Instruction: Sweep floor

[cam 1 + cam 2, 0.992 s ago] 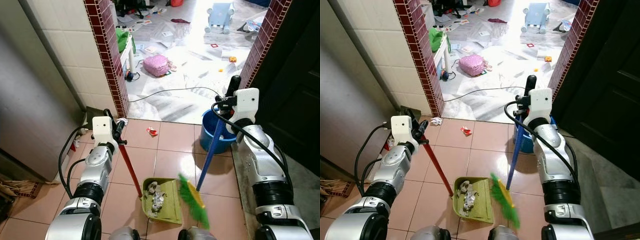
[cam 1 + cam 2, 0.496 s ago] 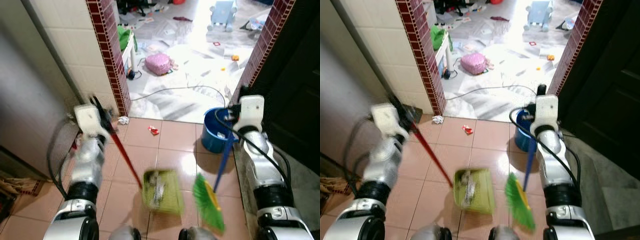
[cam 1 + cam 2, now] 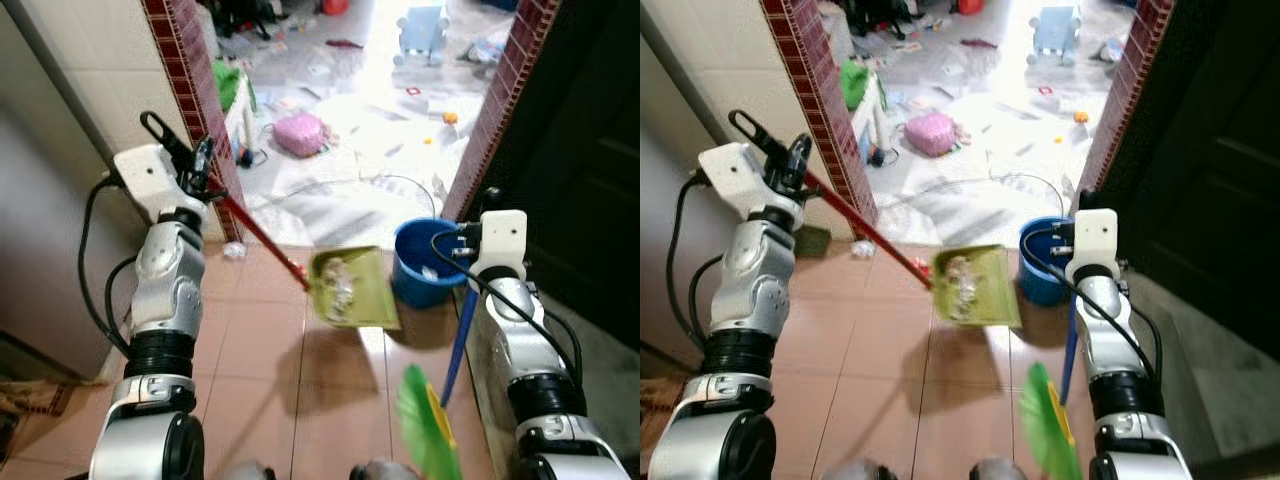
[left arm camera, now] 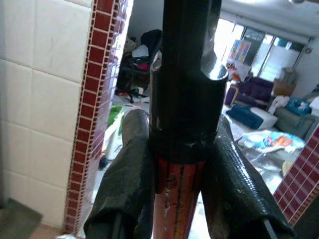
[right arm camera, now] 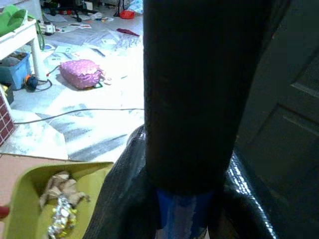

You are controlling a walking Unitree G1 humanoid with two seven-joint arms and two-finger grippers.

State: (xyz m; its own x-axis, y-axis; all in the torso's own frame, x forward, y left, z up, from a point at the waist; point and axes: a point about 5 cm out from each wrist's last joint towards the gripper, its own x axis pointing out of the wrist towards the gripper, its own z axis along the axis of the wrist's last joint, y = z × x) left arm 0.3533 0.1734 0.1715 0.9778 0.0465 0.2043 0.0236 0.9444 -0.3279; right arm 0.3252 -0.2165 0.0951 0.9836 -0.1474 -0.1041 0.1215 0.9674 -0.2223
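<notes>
Tiled floor [image 3: 250,340] by doorway | left gripper [image 4: 179,194] clamps red-handled dustpan [image 3: 350,288], loaded, raised left of bucket [image 3: 425,262] | right gripper [image 5: 182,199] grips broom [image 3: 455,345] | keep pan level until over bucket, then tip.

The dustpan [image 3: 352,290] is yellow-green on a red handle [image 3: 262,239]; the broom [image 3: 428,430] has green bristles and a blue stick [image 3: 460,335]. A blue bucket [image 3: 412,272] stands on pinkish-tan floor tiles [image 3: 262,350] by a dark-red brick doorway edge [image 3: 188,100].

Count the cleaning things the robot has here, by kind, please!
Dustpan: 1
Broom: 1
Bucket: 1
Total: 3
</notes>
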